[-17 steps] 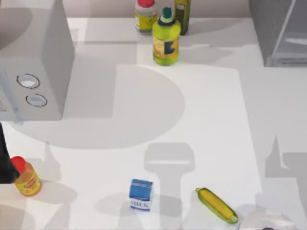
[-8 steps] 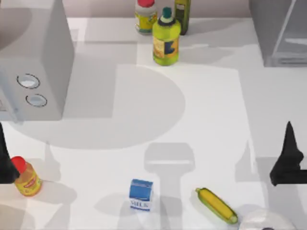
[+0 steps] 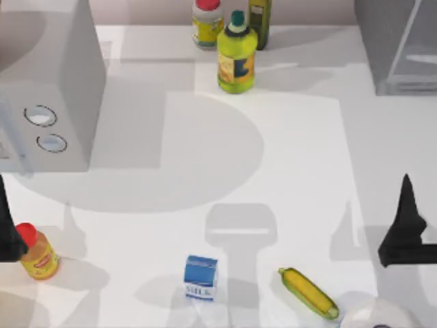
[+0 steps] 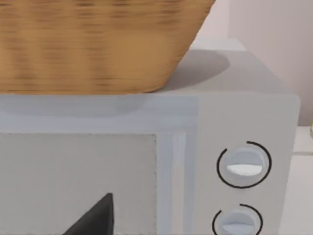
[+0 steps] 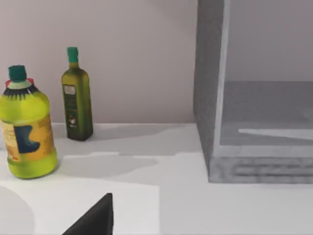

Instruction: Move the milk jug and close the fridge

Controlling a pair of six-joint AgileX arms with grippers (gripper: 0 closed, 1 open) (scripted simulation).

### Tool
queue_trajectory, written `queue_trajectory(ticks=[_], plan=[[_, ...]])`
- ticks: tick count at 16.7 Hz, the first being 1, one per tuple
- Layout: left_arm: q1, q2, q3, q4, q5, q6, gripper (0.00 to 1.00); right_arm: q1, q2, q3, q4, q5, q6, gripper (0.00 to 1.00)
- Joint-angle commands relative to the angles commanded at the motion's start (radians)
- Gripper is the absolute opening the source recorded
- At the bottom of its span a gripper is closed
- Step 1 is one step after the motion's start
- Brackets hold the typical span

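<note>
The milk jug (image 3: 201, 277) stands upright near my worktop's (image 3: 300, 171) front edge, between the red-capped bottle (image 3: 37, 253) and the corn (image 3: 308, 292). The fridge (image 3: 399, 44) sits open at the back right corner. My right gripper (image 3: 404, 229) hangs at the right edge and my left gripper (image 3: 7, 229) at the left edge beside the bottle; I cannot tell either's finger gap.

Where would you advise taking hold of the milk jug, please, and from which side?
Grip the milk jug across its flat side walls, probably just below the blue top, coming straight down from above. It stands upright and boxy, with open table around it; the corn lies apart on its right. The right gripper, at the table's right edge, looks nearer than the left gripper.
</note>
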State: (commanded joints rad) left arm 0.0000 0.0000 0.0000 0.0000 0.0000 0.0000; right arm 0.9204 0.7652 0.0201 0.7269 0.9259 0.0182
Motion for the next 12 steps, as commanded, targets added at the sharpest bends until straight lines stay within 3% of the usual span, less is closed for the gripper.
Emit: queue_trajectory(ticks=[5, 12], plan=[[0.0, 0.0, 0.0, 0.0, 0.0, 0.0, 1.0, 0.055, 0.108, 0.123, -0.129, 0.021, 0.143, 1.0], [0.0, 0.0, 0.0, 0.0, 0.0, 0.0, 1.0, 0.217, 0.515, 0.524, -0.606, 0.116, 0.639, 1.0]])
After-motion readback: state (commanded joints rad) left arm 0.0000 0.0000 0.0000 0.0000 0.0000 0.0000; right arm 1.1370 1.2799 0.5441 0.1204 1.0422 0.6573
